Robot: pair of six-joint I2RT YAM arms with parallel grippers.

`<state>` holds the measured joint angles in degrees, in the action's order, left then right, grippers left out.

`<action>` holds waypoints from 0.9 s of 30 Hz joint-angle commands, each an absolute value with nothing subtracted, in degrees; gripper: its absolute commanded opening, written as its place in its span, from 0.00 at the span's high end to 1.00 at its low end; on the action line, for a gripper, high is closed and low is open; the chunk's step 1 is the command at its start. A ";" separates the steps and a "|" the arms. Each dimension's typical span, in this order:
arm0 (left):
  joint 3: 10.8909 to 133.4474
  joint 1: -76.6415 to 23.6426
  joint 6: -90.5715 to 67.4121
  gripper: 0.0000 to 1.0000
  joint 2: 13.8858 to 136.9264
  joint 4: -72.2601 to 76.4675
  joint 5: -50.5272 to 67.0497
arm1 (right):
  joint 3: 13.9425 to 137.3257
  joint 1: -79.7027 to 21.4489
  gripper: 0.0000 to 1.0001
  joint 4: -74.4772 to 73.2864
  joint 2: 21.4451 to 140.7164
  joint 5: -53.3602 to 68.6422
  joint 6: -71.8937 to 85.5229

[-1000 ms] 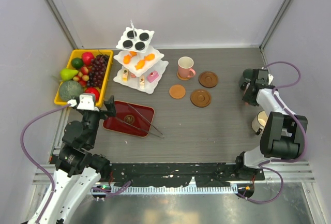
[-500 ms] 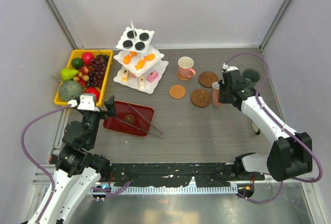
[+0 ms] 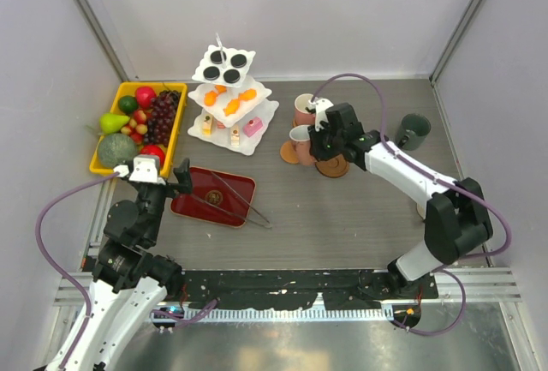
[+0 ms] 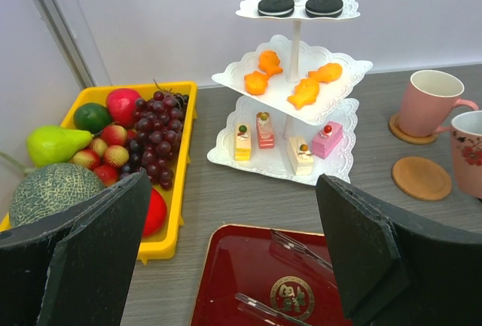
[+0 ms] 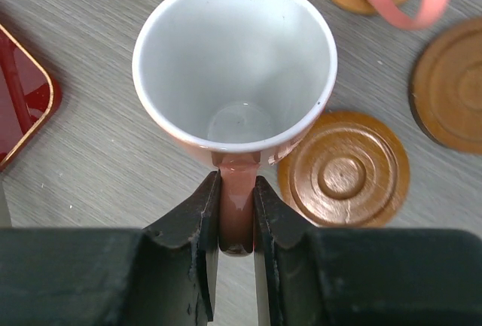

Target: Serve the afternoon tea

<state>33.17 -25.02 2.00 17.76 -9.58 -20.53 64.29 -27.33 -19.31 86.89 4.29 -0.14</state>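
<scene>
My right gripper (image 5: 236, 190) is shut on the handle of a beige-pink mug (image 5: 235, 62), held upright with its empty white inside showing. From above, that mug (image 3: 300, 143) sits over the edge of a small brown coaster (image 3: 290, 155); I cannot tell whether they touch. A pink mug (image 3: 306, 110) stands on its own coaster behind it. The white three-tier stand (image 3: 227, 97) holds black, orange and pink/cream pastries. A green mug (image 3: 414, 131) stands at the far right. My left gripper (image 3: 160, 172) hangs open over the near left, holding nothing.
A red tray (image 3: 201, 195) with metal tongs (image 3: 244, 204) lies below the stand. The yellow fruit tray (image 3: 177, 127) is at the far left. Another brown coaster (image 3: 334, 168) lies under my right wrist. A pale mug rim (image 3: 422, 208) peeks from behind the right arm.
My right arm has swung from the far right to the middle, carrying the mug to beside the pink mug. The green mug is now uncovered. The left arm has not moved.
</scene>
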 commanded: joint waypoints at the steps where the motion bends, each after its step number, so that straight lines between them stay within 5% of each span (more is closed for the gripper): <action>1: 32.96 -25.22 2.64 0.01 18.37 -5.63 -20.66 | 69.43 -28.30 0.95 -7.74 89.20 8.17 -3.25; 27: 32.78 -25.22 2.90 0.01 18.63 -5.54 -20.48 | 58.19 -29.36 0.94 12.57 97.47 5.97 -3.78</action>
<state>32.84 -25.02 2.20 18.26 -9.41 -20.53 58.96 -28.99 5.52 98.00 6.48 -3.22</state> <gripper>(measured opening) 0.992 0.251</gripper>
